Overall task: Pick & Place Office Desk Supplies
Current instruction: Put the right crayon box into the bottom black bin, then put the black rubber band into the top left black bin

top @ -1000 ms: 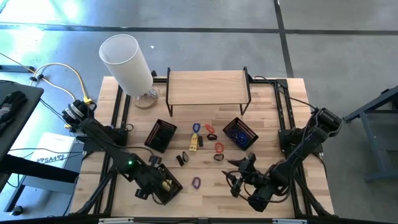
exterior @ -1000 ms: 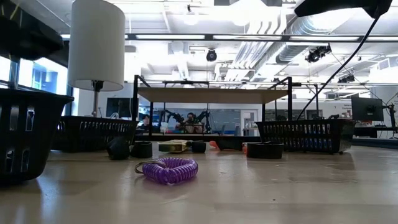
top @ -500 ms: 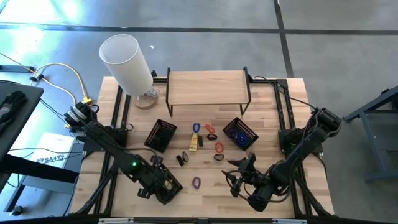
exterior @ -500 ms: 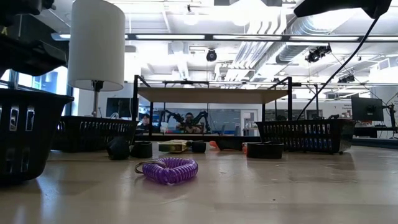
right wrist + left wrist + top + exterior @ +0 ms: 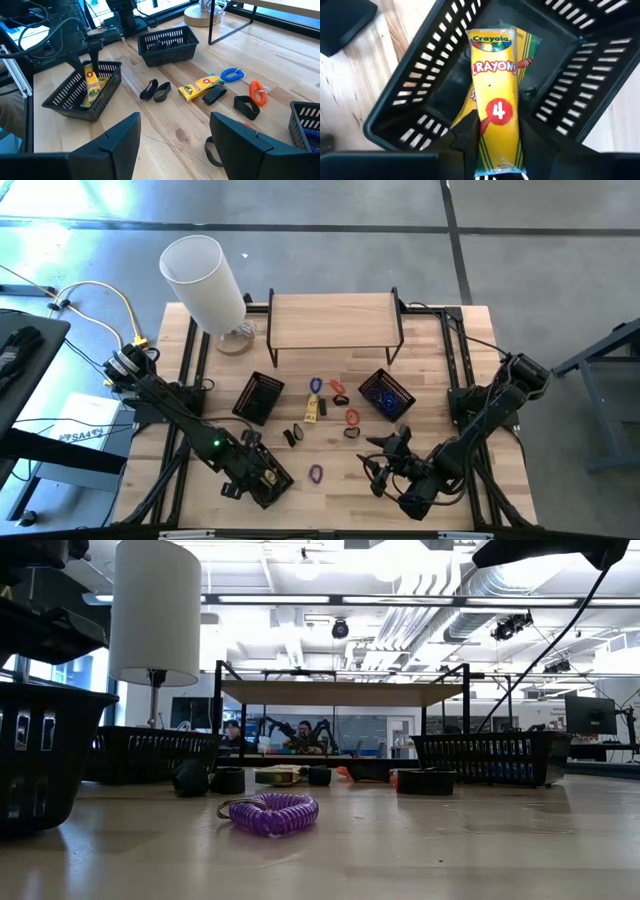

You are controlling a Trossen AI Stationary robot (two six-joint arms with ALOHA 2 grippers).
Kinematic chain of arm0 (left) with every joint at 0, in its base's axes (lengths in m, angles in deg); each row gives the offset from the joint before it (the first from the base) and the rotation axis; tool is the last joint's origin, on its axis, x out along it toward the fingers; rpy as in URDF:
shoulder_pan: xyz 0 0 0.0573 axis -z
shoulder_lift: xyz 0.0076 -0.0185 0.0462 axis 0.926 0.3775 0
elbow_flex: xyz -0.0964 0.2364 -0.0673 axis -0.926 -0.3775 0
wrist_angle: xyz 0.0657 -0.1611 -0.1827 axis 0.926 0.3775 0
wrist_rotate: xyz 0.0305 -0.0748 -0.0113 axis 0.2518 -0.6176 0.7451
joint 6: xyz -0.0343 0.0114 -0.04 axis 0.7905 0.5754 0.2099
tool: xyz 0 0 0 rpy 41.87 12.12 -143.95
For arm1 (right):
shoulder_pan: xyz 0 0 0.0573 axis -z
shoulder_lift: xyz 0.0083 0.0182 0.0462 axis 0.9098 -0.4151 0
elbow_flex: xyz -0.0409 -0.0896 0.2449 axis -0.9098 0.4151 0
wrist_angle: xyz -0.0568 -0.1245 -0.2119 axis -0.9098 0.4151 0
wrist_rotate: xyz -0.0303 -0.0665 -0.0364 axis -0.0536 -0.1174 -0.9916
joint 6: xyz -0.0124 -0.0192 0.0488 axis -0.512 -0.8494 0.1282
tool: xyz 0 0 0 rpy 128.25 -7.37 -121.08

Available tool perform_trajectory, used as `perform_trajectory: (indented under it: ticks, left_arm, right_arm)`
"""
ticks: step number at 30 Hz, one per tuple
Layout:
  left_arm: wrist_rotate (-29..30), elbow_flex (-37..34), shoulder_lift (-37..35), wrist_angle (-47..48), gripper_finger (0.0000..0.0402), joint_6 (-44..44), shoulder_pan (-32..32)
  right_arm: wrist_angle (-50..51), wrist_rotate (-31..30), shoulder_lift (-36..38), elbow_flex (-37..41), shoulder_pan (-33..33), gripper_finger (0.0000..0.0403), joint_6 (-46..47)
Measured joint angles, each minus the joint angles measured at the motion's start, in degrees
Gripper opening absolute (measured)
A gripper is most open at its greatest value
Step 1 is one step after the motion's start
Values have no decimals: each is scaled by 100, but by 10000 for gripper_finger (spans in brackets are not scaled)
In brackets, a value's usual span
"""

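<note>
Wooden slats make up the table (image 5: 480, 360), which carries a low wooden shelf (image 5: 333, 322) on black legs at the back and a white lamp (image 5: 205, 280) at the back left corner. Three black mesh baskets sit on it: one near the front left (image 5: 268, 477), one left of centre (image 5: 258, 396) and one right of centre (image 5: 386, 393). The left gripper (image 5: 497, 150) hangs over the front left basket (image 5: 570, 75), its fingers pinching a yellow crayon packet (image 5: 496, 95) that points down into the basket above another packet lying inside. The right gripper (image 5: 172, 137) waits above the front right of the table with its fingers partly open. Between the baskets lie another crayon packet (image 5: 200, 86), dark clips (image 5: 155, 90), blue (image 5: 230, 75) and orange (image 5: 256, 92) coil bands, and a purple coil band (image 5: 270, 812) nearer the front edge.
</note>
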Motion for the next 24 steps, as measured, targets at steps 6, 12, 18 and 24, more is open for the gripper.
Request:
perform_trajectory:
  ticks: [6, 12, 18, 24]
  left_arm:
    - [-15, 0, 0, 8, 167, 79, 2]
    - [-13, 3, 0, 3, 184, -70, -36]
    - [-54, 15, -101, 74, 185, -72, -56]
    - [-164, 45, -853, 98, 185, -68, -177]
  right_arm:
    - [0, 0, 0, 0, 0, 227, 1]
    - [0, 0, 0, 0, 0, 227, -1]
    - [0, 2, 0, 0, 0, 227, 0]
    - [-26, 2, 0, 0, 0, 227, -1]
